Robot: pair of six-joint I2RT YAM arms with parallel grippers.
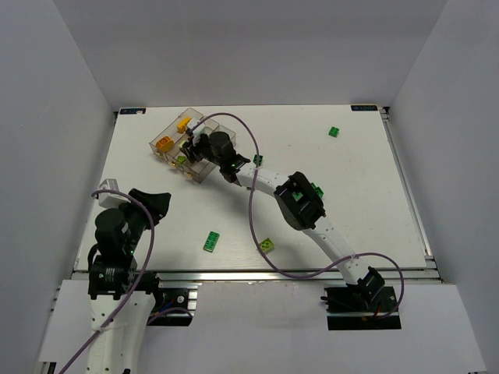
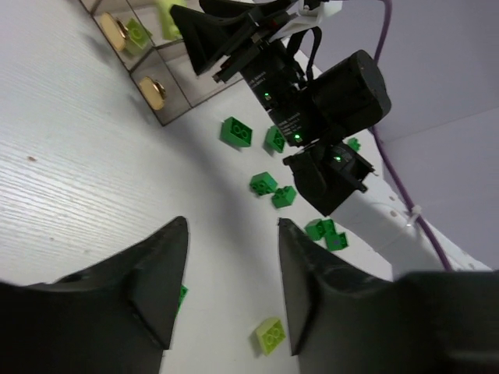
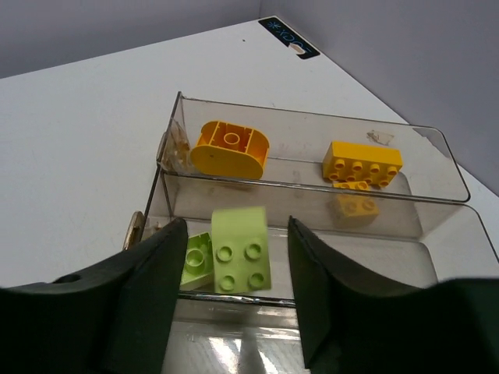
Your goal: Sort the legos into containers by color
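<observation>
- Tray [image 3: 296, 185] keeps colours apart: yellow brick [image 3: 362, 162] in the far compartment, lime in the next.
- Right gripper [image 3: 238, 230] over the lime compartment, jaws spread; lime brick [image 3: 242, 249] loose between them.
- Left gripper [image 2: 232, 226] parted, empty.

Only the left sticker's letters can be read. A small dark left sticker [image 1: 132, 110] sits at the far left corner of the table [image 1: 351, 195], and a matching right sticker [image 1: 363, 107] at its far right corner. The right sticker's pale printing is too small to make out.
</observation>
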